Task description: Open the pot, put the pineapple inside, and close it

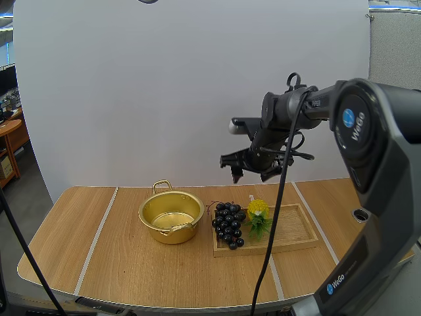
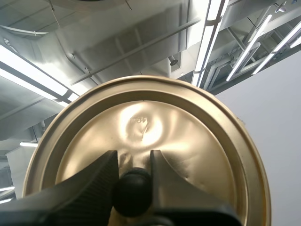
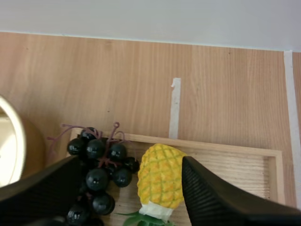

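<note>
Now the gold pot stands uncovered on the table. My left gripper pinches the black knob of the lid, holding it off the pot. My right gripper hovers, fingers spread wide, above the wooden tray, where the small pineapple lies just beside the grapes. The pineapple looks light and stiff, likely plastic; pinching across its yellow middle seems safest.

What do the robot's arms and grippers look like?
The right arm has a glossy dark grey shell with rounded joints and a round blue badge lettered WeGo in white. The right gripper and left gripper are black, each with two wedge-shaped fingers; the right one's have ribbed inner faces.
</note>
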